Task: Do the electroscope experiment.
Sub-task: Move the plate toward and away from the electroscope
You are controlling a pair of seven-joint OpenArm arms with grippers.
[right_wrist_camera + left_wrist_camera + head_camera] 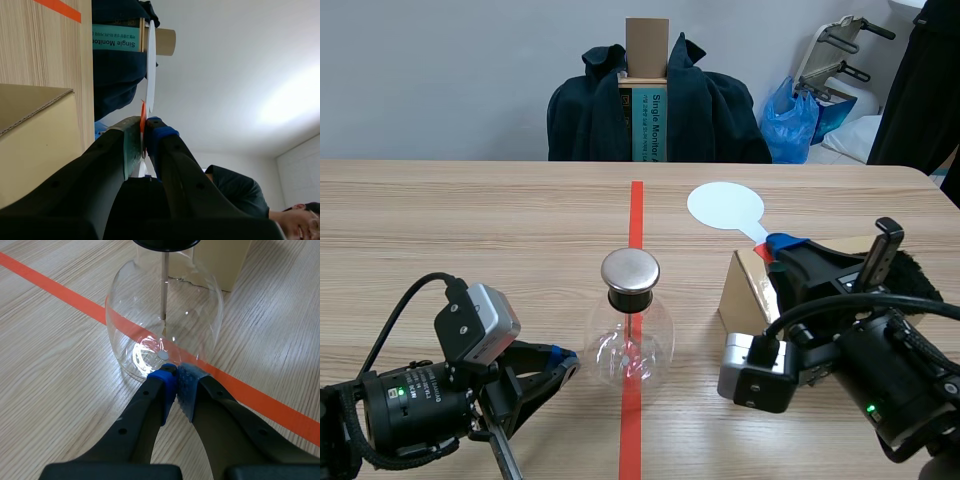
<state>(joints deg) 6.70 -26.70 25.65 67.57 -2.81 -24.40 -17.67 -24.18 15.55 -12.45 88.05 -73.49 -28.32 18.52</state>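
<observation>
Since the flask (pixel 630 350) looks like fragile glass, grip its neck; left pincer (pixel 176 379) sits closed at its base, right pincer (pixel 144 131) clamps the paddle (pixel 725 205).

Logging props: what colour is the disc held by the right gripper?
The disc is white; scene view shows it best.

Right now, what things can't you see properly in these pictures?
- Scene view: the right gripper hides the handle end of the white paddle, and the right arm hides part of the cardboard box.
- Left wrist view: the top of the glass flask is cut off by the edge; glare blurs what hangs on its rod.
- Right wrist view: the paddle shows edge-on only, so its face is hidden.
- Left gripper touching the flask? Cannot tell.
</observation>
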